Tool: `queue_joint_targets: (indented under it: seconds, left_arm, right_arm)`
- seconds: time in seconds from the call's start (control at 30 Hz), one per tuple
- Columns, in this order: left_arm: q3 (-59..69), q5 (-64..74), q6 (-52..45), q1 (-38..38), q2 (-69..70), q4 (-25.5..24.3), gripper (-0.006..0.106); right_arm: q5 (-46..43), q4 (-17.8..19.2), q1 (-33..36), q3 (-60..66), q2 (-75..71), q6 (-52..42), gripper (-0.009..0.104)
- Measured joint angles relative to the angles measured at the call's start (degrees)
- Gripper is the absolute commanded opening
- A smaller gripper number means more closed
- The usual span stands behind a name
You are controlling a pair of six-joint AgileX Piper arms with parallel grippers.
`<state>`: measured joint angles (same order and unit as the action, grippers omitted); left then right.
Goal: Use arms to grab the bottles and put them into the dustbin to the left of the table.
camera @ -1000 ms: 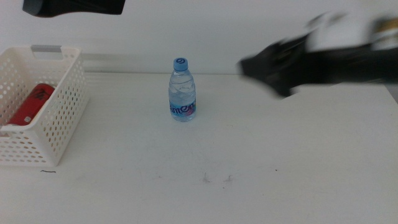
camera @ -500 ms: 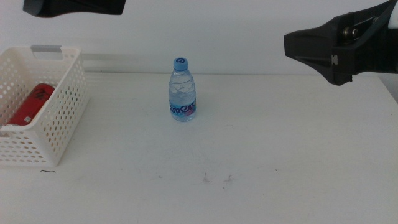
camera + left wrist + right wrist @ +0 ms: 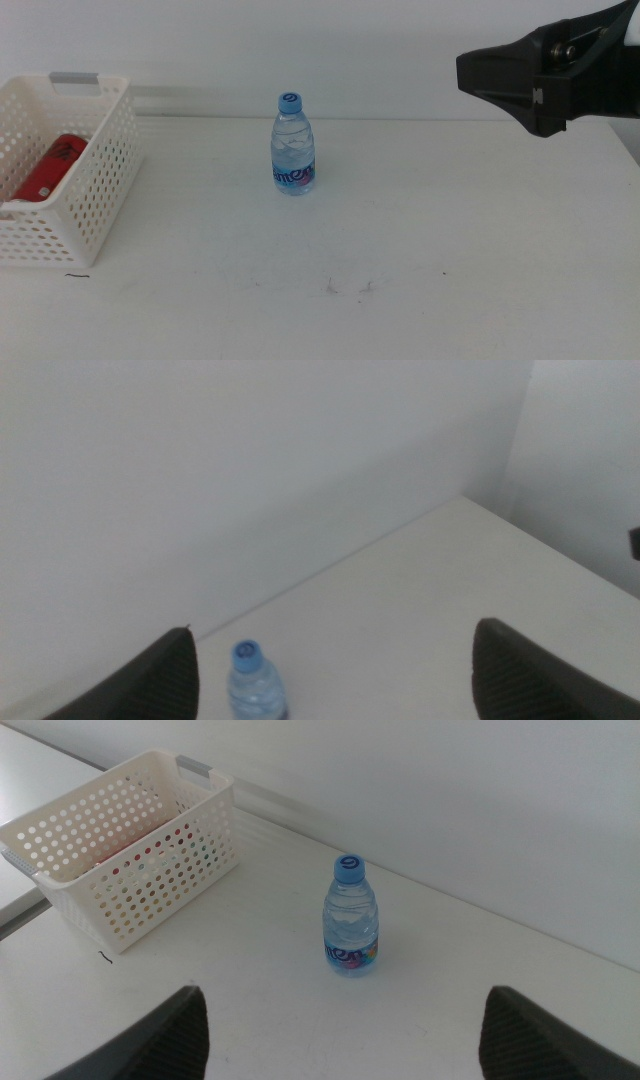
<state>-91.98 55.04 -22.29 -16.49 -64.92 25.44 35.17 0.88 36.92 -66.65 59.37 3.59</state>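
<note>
The right hand [image 3: 480,75] hangs in the air at the right side of the desk [image 3: 420,240], well apart from the water bottle [image 3: 293,145] and touching nothing. Its two dark fingers [image 3: 170,1030] are spread wide in the right wrist view, with nothing between them. The left hand [image 3: 330,670] is out of the middle view; its own wrist view shows its fingers [image 3: 150,680] also spread wide and empty, high above the bottle.

The water bottle stands upright near the middle of the desk, toward the back edge, its long axis vertical and its blue cap [image 3: 290,100] pointing up, the blue label around its lower body.

The white basket [image 3: 95,190] sits at the left edge of the desk, well apart from the bottle. A red can [image 3: 48,168] lies on its side inside it.
</note>
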Motion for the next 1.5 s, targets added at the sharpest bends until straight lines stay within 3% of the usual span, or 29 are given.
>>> queue_joint_targets:
  seconds: [0.13,0.23,0.33,0.47,0.57,0.67,1.07,1.3,1.5]
  left_arm:
    - [0.49,-2.93,0.17,-0.17,0.13,-3.02,0.094]
    - [5.34,-9.48,4.16,-2.47,1.40,-8.11,0.094]
    - [18.00,-21.77,9.89,-6.40,3.98,-16.36,0.094]
    - [40.85,-50.64,20.54,-10.36,4.96,-25.02,0.094]
    - [54.94,-68.99,27.30,-11.03,1.46,-25.44,0.094]
    - [62.72,-77.32,29.72,-11.03,-4.21,-23.40,0.094]
    - [63.17,-115.35,29.00,-11.03,-36.74,-23.67,0.094]
    - [54.52,-120.74,29.60,-10.92,-48.59,-23.48,0.094]
    - [45.19,-112.66,29.60,-8.60,-54.06,-25.07,0.094]
  right_arm:
    - [0.00,-0.13,0.00,0.00,0.00,0.00,0.089]
    - [0.00,-0.13,0.00,0.00,0.00,0.00,0.089]
    - [0.00,-0.13,0.00,0.00,0.00,0.00,0.089]
    - [0.00,-0.13,0.00,0.00,0.00,0.00,0.089]
    - [0.00,-0.17,0.00,0.00,0.00,0.00,0.089]
    - [0.00,-0.27,0.00,0.00,0.00,0.00,0.089]
    - [0.00,-0.31,0.00,0.00,0.00,0.00,0.089]
    - [0.00,-0.40,0.00,0.00,0.00,0.00,0.089]
    - [0.00,-0.40,0.00,0.00,0.00,0.00,0.089]
